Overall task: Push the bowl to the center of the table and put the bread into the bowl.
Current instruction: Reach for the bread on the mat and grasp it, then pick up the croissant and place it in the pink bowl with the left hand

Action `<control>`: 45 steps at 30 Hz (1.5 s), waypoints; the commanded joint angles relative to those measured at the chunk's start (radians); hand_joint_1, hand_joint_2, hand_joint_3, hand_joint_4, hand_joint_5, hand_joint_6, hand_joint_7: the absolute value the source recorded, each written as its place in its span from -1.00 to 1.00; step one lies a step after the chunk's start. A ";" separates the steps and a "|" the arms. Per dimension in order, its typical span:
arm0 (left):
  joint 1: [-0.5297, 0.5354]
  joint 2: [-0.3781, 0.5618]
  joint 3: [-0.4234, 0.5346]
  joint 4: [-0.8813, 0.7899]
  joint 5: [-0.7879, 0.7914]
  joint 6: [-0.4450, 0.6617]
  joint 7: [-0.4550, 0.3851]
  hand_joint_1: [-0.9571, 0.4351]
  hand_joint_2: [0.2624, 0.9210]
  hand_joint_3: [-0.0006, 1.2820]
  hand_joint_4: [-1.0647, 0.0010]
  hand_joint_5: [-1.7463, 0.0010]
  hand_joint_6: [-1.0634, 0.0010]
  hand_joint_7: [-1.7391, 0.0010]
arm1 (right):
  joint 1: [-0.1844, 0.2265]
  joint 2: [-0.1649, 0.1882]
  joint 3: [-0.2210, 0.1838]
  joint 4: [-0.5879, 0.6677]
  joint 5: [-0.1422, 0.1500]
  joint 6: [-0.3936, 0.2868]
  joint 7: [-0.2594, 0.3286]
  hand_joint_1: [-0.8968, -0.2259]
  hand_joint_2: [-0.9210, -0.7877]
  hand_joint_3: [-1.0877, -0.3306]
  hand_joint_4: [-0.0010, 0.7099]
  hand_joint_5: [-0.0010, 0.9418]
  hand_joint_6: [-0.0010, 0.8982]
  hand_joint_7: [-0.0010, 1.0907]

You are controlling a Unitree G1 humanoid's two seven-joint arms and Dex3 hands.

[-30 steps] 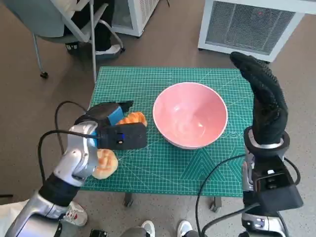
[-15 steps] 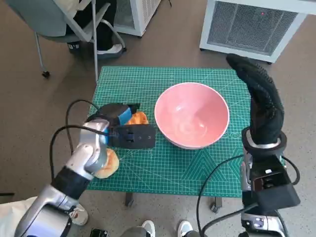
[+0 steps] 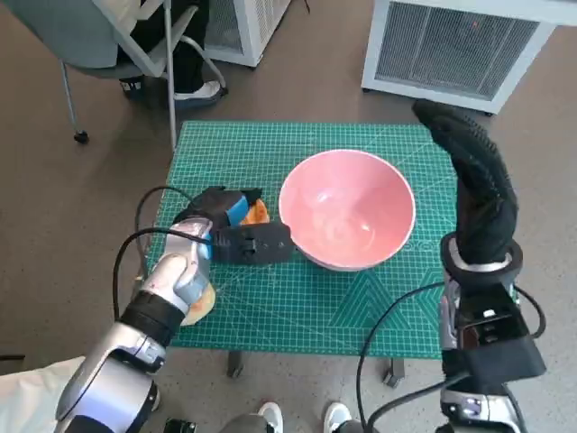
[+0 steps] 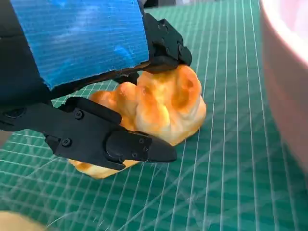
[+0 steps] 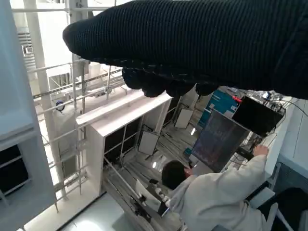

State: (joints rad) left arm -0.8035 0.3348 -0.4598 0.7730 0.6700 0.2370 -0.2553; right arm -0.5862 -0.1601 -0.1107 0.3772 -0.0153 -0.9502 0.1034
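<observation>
Bowl [image 3: 347, 209] sits about mid-surface [image 3: 297, 311], push looks done. Left robot hand [image 3: 225, 236] grips the bread [image 4: 159, 108], which rests on the mat beside the bowl. Right robot hand [image 3: 478, 185] raised, empty, fingers straight. Left: lift, drop in.

Head view: bright, even, diffuse lighting; soft shadow under the bowl [image 3: 347, 209] toward 6 o'clock. Wide-angle bending at edges. Left wrist view: bread [image 4: 159, 108] sharp, the bowl's wall at 3 o'clock blurred, faint sheen on mat [image 4: 226, 183]. Right wrist view: glove [image 5: 192, 43] dark against blown-out whites at 9 o'clock.
</observation>
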 commanded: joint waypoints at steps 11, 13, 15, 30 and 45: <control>-0.007 0.042 0.061 0.068 -0.064 -0.121 0.102 -0.13 1.00 -0.73 0.03 -0.99 -0.06 -0.55 | 0.033 0.007 0.003 -0.007 0.006 0.021 -0.011 0.19 -1.00 0.19 0.03 -0.99 -1.00 0.31; -0.012 0.059 0.076 0.047 -0.072 -0.129 0.103 0.17 0.42 -0.19 0.02 -0.81 -0.02 -0.61 | 0.035 0.009 0.003 -0.010 0.007 0.021 -0.012 0.19 -1.00 0.19 0.03 -0.99 -1.00 0.31; -0.016 0.075 0.091 0.019 -0.078 -0.129 0.101 0.27 0.21 0.01 0.02 -0.75 -0.01 -0.64 | 0.036 0.010 0.003 -0.011 0.007 0.021 -0.013 0.19 -1.00 0.19 0.03 -0.99 -1.00 0.31; 0.018 0.154 0.226 -0.506 -0.047 0.036 0.112 0.38 0.96 -0.90 -0.33 -0.32 -0.26 -0.29 | 0.039 0.010 0.005 -0.015 0.017 0.021 -0.014 0.16 -1.00 0.20 0.03 -0.99 -1.00 0.31; 0.039 0.125 0.197 -0.611 -0.080 -0.361 0.228 0.38 0.93 -0.96 -0.46 -0.33 -0.41 -0.08 | 0.038 0.012 0.007 -0.011 0.020 0.014 -0.016 0.14 -1.00 0.21 0.06 -0.98 -1.00 0.32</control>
State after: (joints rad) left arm -0.7633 0.4653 -0.2374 0.1393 0.5890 -0.0496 -0.0380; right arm -0.5685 -0.1519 -0.1052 0.3599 -0.0021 -0.9408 0.0935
